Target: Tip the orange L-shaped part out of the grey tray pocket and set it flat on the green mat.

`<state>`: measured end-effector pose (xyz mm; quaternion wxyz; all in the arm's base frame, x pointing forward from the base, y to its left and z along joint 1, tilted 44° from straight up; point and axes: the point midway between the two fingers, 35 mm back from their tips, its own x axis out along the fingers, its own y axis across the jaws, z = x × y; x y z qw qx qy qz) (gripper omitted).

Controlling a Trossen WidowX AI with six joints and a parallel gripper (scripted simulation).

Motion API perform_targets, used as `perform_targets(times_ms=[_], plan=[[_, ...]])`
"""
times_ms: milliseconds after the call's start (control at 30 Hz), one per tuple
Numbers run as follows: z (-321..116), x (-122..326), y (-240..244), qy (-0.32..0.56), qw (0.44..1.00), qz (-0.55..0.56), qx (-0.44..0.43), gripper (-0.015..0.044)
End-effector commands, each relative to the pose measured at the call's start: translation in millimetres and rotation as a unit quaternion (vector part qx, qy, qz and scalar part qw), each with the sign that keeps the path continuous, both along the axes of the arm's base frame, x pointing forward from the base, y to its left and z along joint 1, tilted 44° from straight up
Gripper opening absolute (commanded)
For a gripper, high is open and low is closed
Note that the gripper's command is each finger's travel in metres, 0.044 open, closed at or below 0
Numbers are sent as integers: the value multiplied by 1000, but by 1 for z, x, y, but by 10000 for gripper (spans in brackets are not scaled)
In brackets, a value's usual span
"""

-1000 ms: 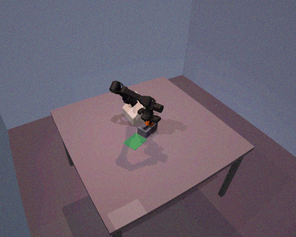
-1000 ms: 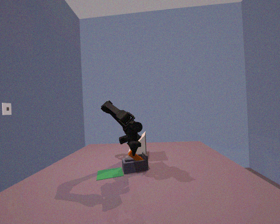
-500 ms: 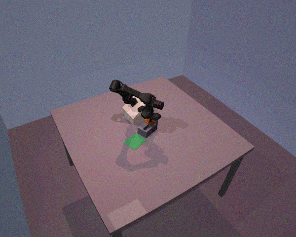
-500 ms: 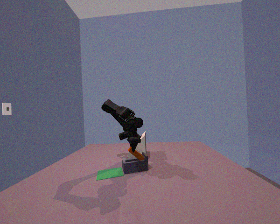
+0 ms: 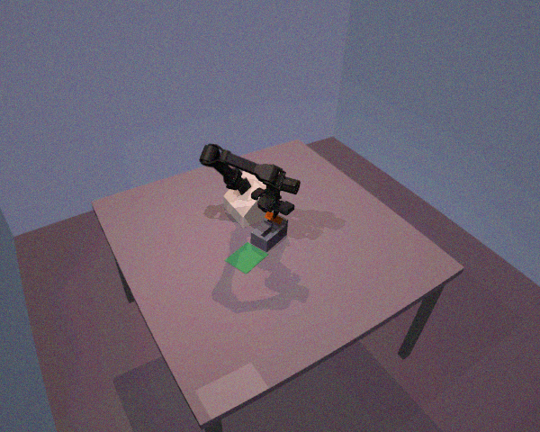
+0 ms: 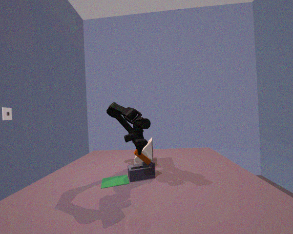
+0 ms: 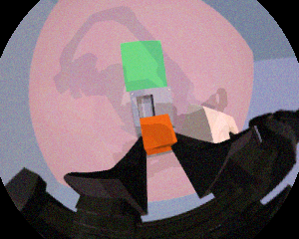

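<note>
My end effector [image 5: 274, 214] [image 6: 139, 153] [image 7: 155, 137] is partly closed, its fingers clamped on the orange L-shaped part [image 5: 270, 215] [image 6: 143, 157] [image 7: 158, 133]. The part is steeply tilted above the grey tray [image 5: 275, 238] [image 6: 141, 172] [image 7: 136, 109]. In the exterior view its upper end is near my fingertips and its lower end is at the tray's top, at the side away from the green mat [image 5: 246, 258] [image 6: 115, 182] [image 7: 144, 66]. I cannot tell whether that lower end touches the tray. The mat lies on the counter [image 5: 354, 260] [image 6: 181, 208] [image 7: 50, 124], just beside the tray.

Step in hand, as I judge it: lift the pinched part out of the pocket.

1. Maintain grip force. I have the part near one end only, so its free length may swivel between my fingers if it catches.
2. Raise straight up, slowly. Do not travel toward the mat until the lower end is above the tray rim; a sideways pull at this height could jam the part or drag the tray.
3. Confirm clearance from the side. In the wrist view the part's near end hides much of its length.
4. Carry over the mat, high enough for the hanging end to pass over the tray.
5. Before release, rotate the wrist to bring the part level, top side up. Lower until it lies flat, then open gently. Releasing it tilted could let it drop or flip.
</note>
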<state>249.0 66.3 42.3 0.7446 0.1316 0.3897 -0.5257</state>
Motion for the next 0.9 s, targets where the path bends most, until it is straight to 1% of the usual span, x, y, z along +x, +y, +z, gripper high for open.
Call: perform_targets(times_ms=[0, 367, 867], plan=[[5, -1, 6, -2, 1000, -1, 4, 0], [10, 0, 7, -2, 1000, -1, 4, 0], [56, 24, -40, -3, 1000, -1, 2, 0]])
